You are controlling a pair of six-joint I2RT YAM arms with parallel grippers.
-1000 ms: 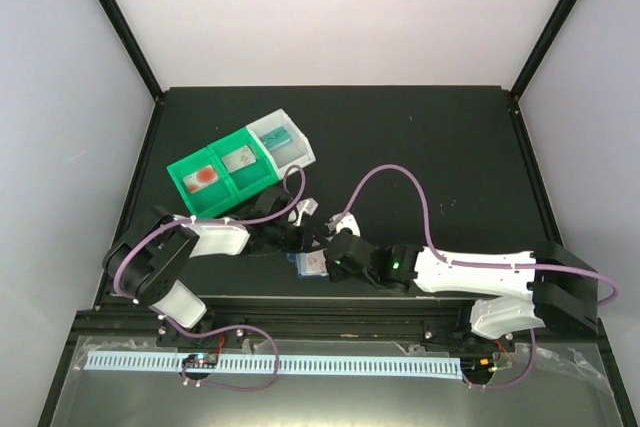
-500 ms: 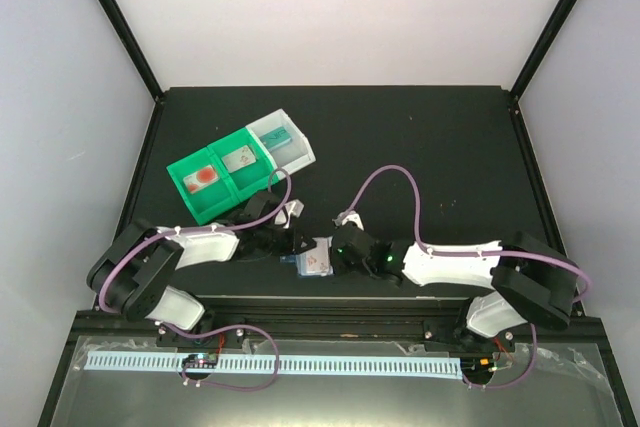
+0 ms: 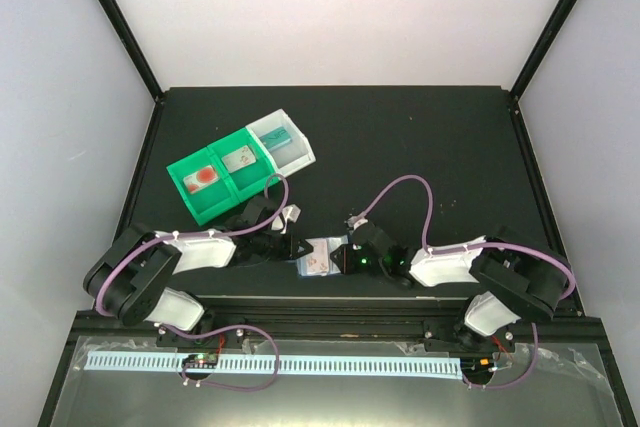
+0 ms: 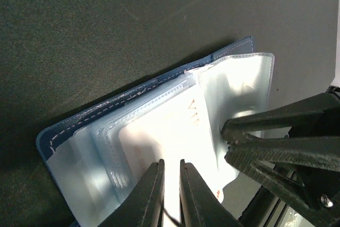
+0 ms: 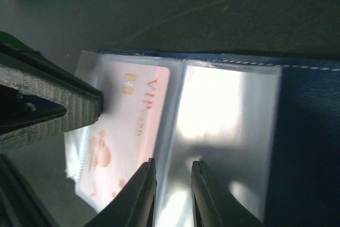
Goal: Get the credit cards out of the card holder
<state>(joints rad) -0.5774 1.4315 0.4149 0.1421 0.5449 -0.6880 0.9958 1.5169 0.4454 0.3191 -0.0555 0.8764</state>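
Card holder looks floppy, slick: right gripper is part open over its 3 o'clock page, left gripper hovers over the stiff VIP card at 9.

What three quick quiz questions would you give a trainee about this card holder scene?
1. True or false: the card holder lies inside the green compartment tray.
2. Which word is printed on the pink card? A VIP, B VISA, C BANK.
3. In the left wrist view, what does the right gripper pinch?
Key: 1 false; 2 A; 3 nothing, its fingers are parted over a clear pocket of the card holder.
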